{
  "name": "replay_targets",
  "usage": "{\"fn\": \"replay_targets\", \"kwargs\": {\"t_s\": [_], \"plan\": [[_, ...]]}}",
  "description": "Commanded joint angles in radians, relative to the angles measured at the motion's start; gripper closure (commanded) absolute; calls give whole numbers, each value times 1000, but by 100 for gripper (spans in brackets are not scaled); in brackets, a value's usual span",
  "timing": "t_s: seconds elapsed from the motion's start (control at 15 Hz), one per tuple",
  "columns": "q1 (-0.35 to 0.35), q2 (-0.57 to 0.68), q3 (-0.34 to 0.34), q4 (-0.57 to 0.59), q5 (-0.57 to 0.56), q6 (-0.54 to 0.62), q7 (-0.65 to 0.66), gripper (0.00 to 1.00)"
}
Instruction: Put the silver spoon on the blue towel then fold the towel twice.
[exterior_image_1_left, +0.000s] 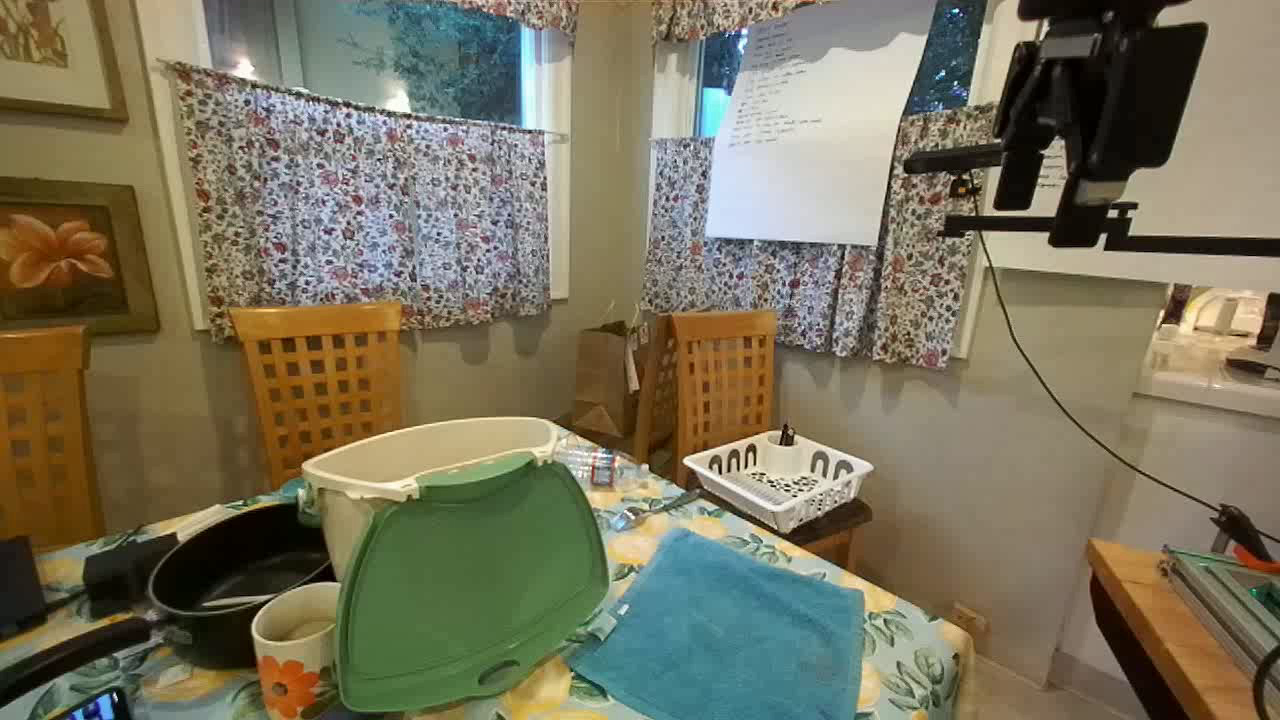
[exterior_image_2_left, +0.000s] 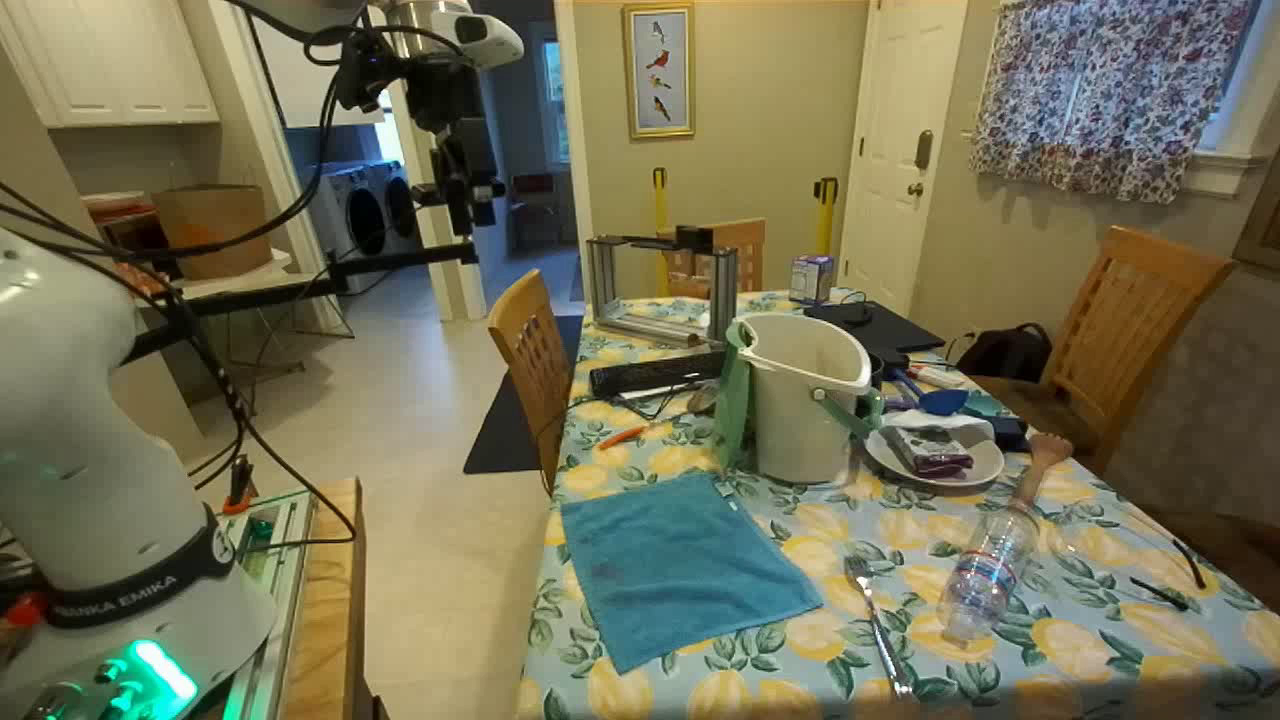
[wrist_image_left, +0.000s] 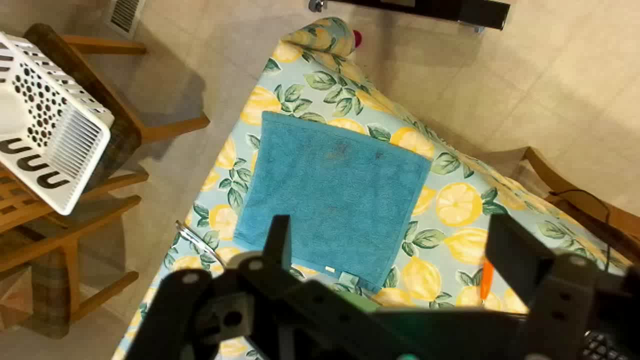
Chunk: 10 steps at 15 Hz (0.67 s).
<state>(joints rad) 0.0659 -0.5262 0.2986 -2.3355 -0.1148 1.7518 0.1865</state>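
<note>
End effector (wrist_image_left: 390, 232): its fingers (wrist_image_left: 278, 240) stand spread wide apart, higher than the bench (exterior_image_2_left: 740, 690).
Tablecloth (wrist_image_left: 460, 202): printed with lemons and leaves, below the end effector, draping in folds over the edge.
Blue towel (wrist_image_left: 340, 195): flat on the tablecloth, below the end effector and partly hidden by one finger in the wrist view; dark marks show near its far edge.
Silver fork (exterior_image_2_left: 879, 630): lower than the end effector, to its left in the wrist view, near the towel but apart from it.
Bottle (exterior_image_2_left: 985, 580): clear, on its side near the fork.
Bin (exterior_image_2_left: 805, 420): white, upright, lower than the end effector, a green panel (exterior_image_1_left: 475, 590) slanting beside it.
Dish rack (exterior_image_1_left: 735, 497): white, on a chair (exterior_image_1_left: 727, 326) left of the end effector in the wrist view.
Windows (exterior_image_1_left: 440, 60): floral curtains (exterior_image_1_left: 365, 190) and a handwritten sheet (exterior_image_1_left: 810, 170), left of the end effector in an exterior view.
Door (exterior_image_2_left: 905, 120) and bird picture (exterior_image_2_left: 661, 70): right of the end effector in an exterior view.
Floor (exterior_image_2_left: 420, 420): pale tiles below the end effector, a dark mat (exterior_image_2_left: 500, 440) beside the bench.
</note>
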Motion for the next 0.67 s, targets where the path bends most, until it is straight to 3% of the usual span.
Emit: {"fn": "replay_targets", "kwargs": {"t_s": [0.0, 0.4, 0.6], "plan": [[32, 6, -25, 3, -13, -4, 13, 0], [7, 42, -27, 24, -17, 18, 63, 0], [-17, 83, -76, 41, -4, 120, 90, 0]]}}
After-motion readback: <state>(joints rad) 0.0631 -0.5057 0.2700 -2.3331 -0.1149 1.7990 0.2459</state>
